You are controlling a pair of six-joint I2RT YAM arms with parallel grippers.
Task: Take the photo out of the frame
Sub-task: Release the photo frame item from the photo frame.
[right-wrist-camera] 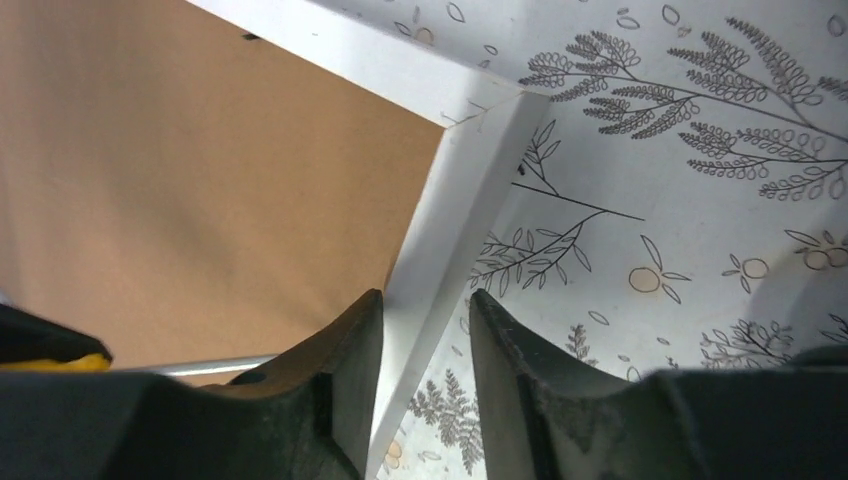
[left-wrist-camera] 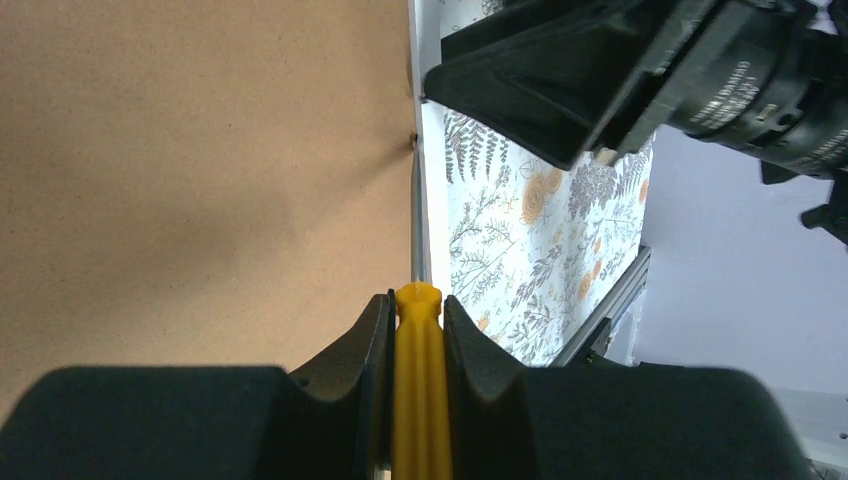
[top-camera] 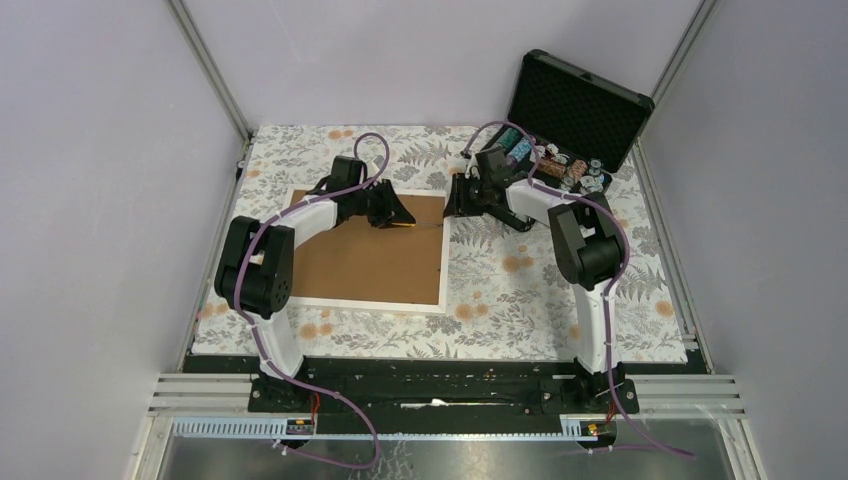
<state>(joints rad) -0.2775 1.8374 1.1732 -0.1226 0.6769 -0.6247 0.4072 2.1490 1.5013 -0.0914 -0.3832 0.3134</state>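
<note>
You're at the opening step. The frame (top-camera: 360,303) lies face down on the counter (top-camera: 540,290), left of centre. Its brown backing board (top-camera: 365,255) faces up and sits inside the white border. The photo isn't visible. I judge it lies under that board, so nothing has come out yet.

Your left tool (left-wrist-camera: 420,305) is clamped on the yellow handle of a screwdriver (left-wrist-camera: 418,400). The steel shaft runs across the board towards the right-hand border, and its tip is at a small dark tab (left-wrist-camera: 414,140) near the far right corner. I can't tell whether that tab is a clip or only a notch.

Your right tool (right-wrist-camera: 425,310) sits over the right border close to the same corner, jaws apart astride the white rail. Whether the fingers press on the rail isn't clear.

The next move, as I read it, is to work the tip under the tab or the board's edge and lever gently. Use the right tool to pin the rail so the frame doesn't slide. Keep the blade shallow, since the print probably lies just below.

The black case (top-camera: 580,100) stands open at the far right behind your right arm, apart from the frame. Its foam-lined lid is up and rows of chips (top-camera: 565,172) sit in its tray. As far as you can see, the frame holds only the board.
</note>
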